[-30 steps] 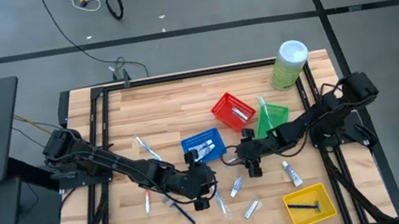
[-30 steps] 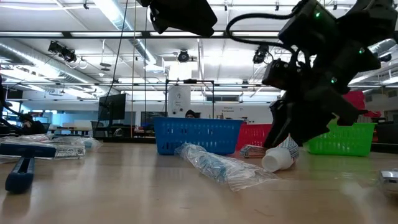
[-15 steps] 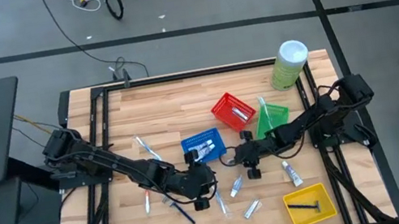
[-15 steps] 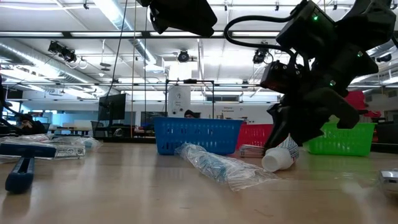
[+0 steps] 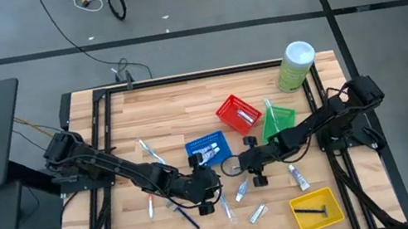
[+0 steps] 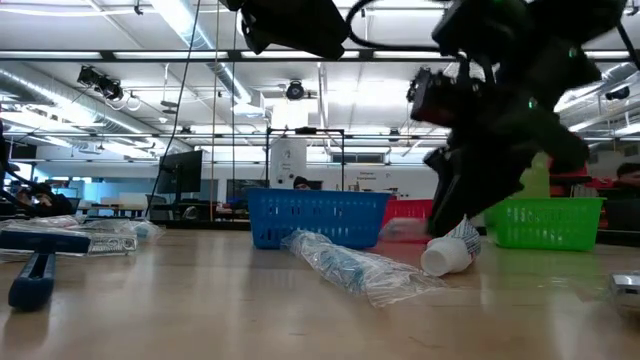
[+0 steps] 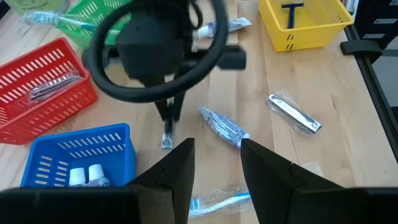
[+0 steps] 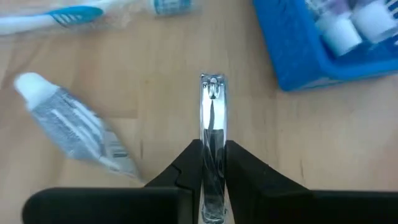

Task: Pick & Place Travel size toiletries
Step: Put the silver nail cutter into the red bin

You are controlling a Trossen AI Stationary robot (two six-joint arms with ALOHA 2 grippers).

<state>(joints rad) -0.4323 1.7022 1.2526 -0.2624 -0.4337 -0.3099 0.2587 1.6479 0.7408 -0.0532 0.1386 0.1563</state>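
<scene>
Clipper point(image 8: 212, 134) sits betw. right gripper point(image 8: 213, 163) fingers, above table point(image 5: 177, 106). Tube point(image 8: 69, 126) lies beside it, basket point(image 8: 333, 46) on other side.

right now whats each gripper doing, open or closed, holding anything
Left gripper: open, holding nothing, above the table.
Right gripper: shut on a silver nail clipper, beside the blue basket.
</scene>
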